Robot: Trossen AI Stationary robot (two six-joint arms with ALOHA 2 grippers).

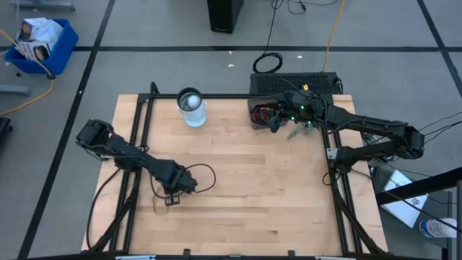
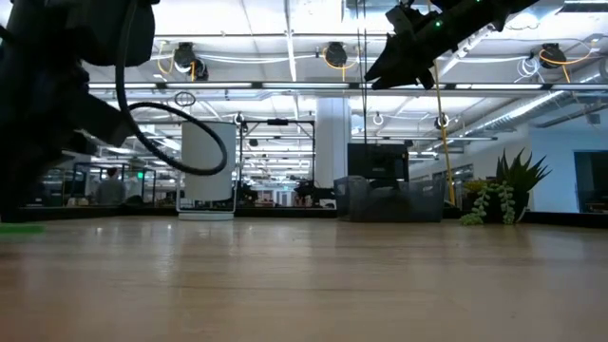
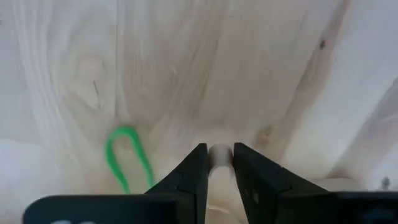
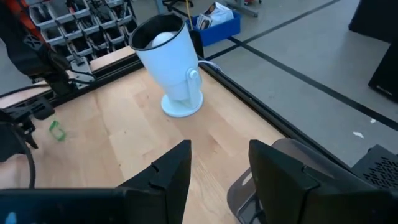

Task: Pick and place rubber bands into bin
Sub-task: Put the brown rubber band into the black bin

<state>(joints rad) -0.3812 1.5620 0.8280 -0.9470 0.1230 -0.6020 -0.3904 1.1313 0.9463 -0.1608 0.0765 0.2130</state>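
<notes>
The smoky-grey bin [image 1: 261, 113] stands at the table's far right, with several rubber bands inside; it also shows in the low view [image 2: 389, 200] and the right wrist view [image 4: 292, 168]. My right gripper [image 1: 277, 121] is open and empty, high over the bin's near edge [image 4: 217, 165]. My left gripper [image 1: 189, 185] is low over the table's near left, its fingers [image 3: 219, 163] shut to a narrow slit. A green rubber band [image 3: 127, 157] lies flat on the wood just beside the fingers; it also shows in the right wrist view [image 4: 57, 130]. My left gripper points down at the bare wood. A pale shape [image 3: 219, 154] shows in the slit between its fingertips; I cannot tell whether it is a band or the table. It does not touch the green band.
A white round lamp [image 1: 192, 107] stands at the table's far edge, left of the bin. A black cable loop [image 1: 206, 177] hangs by my left gripper. A green plant-like clump [image 1: 297, 131] lies beside the bin. Bare wood fills the middle of the table [image 1: 245, 173].
</notes>
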